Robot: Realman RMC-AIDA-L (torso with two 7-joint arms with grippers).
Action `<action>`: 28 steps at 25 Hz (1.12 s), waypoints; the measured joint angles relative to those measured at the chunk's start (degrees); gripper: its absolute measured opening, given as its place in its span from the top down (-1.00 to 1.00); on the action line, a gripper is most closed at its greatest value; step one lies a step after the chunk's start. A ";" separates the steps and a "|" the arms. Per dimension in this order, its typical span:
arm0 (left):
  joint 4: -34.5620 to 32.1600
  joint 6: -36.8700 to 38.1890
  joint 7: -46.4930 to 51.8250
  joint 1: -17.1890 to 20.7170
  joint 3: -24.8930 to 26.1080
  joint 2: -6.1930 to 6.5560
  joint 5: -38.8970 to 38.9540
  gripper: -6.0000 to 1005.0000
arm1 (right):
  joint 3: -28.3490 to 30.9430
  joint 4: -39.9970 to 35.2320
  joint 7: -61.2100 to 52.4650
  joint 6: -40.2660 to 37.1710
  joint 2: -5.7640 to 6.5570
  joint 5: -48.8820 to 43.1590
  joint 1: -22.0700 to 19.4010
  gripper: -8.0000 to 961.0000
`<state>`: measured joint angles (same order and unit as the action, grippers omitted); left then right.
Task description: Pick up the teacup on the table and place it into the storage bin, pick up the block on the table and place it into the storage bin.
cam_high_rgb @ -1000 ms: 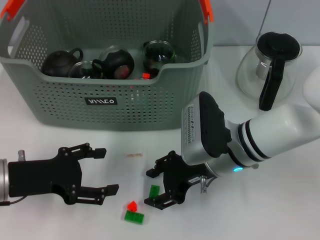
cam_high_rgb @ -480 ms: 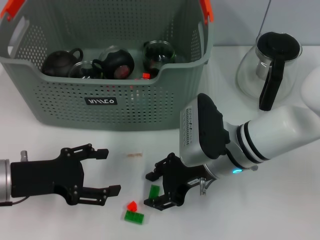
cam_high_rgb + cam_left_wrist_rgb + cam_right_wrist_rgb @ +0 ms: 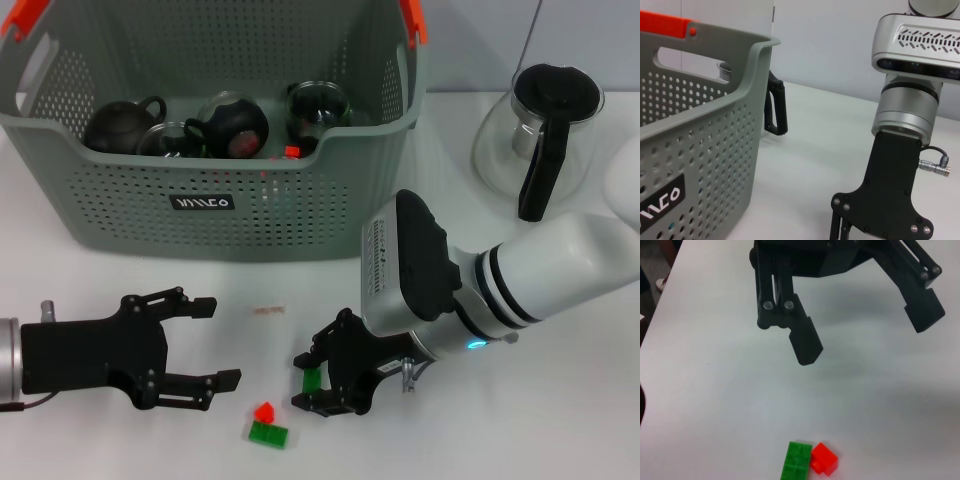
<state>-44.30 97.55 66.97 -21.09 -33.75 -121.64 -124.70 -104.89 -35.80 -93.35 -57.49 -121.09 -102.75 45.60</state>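
A small green block [image 3: 311, 381] lies on the white table between the fingers of my right gripper [image 3: 302, 380], which stands open close around it. A second green block [image 3: 268, 433] and a red block [image 3: 264, 411] lie touching just to its left, and the right wrist view shows them as the green block [image 3: 796, 462] and the red block [image 3: 823, 459]. My left gripper [image 3: 218, 341] hovers open left of them, nothing in it. The storage bin [image 3: 300, 215] stands behind, holding dark teapots [image 3: 120, 122] and a glass teacup [image 3: 318, 110]. No teacup stands on the table.
A glass carafe [image 3: 540, 130] with a black handle stands right of the bin. A small tan scrap [image 3: 268, 311] lies in front of the bin. The left wrist view shows the bin wall [image 3: 700, 150], the carafe handle [image 3: 777, 110] and my right arm [image 3: 900, 165].
The right gripper has shifted slightly over the green block and its fingers have narrowed around it. The left gripper has barely moved.
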 joint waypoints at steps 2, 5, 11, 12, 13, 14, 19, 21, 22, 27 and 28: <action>0.00 0.10 0.11 0.00 0.00 0.00 -0.01 -0.89 | 0.01 -0.68 -0.16 0.00 0.16 -0.01 -0.30 0.09; -0.22 0.45 0.23 0.26 0.00 0.16 -0.01 -0.88 | 0.72 -2.78 -0.22 -0.79 0.66 -0.02 -1.44 0.09; -0.47 0.85 0.25 0.56 0.45 0.47 -0.73 -0.88 | 6.02 -4.88 -0.18 -5.33 1.25 -0.49 -2.73 0.09; -0.50 0.86 0.25 0.56 0.52 0.52 -0.92 -0.88 | 7.76 -5.12 -0.04 -6.91 1.47 -0.52 -2.88 0.09; -0.54 0.87 0.25 0.57 0.56 0.56 -1.05 -0.87 | 9.24 -5.45 0.08 -8.67 1.69 -0.55 -3.10 0.09; -0.57 0.88 0.26 0.58 0.60 0.59 -1.15 -0.87 | 11.07 -6.00 0.14 -10.30 1.99 -0.58 -3.44 0.09; -0.68 0.90 0.27 0.45 0.64 0.63 -1.44 -0.78 | 20.34 -11.40 -2.19 -19.97 3.84 -0.68 -5.63 0.09; -0.72 0.81 0.27 0.51 0.69 0.67 -1.46 -0.76 | 24.66 -13.70 -3.97 -24.98 4.30 -0.71 -5.89 0.09; -0.72 0.78 0.27 0.53 0.72 0.69 -1.46 -0.76 | 27.21 -15.18 -4.87 -27.56 4.45 -0.72 -5.90 0.09; -0.72 0.85 0.27 0.52 0.73 0.71 -1.46 -0.76 | 37.87 -23.25 -10.57 -37.42 3.91 -0.14 -4.19 0.09; -0.72 0.86 0.27 0.47 0.73 0.70 -1.46 -0.76 | 39.84 -24.48 -11.91 -38.19 3.71 0.05 -3.32 0.09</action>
<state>-45.02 98.41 67.24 -20.63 -33.02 -120.94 -126.16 -65.05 -60.28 -105.26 -95.68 -117.38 -102.70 42.27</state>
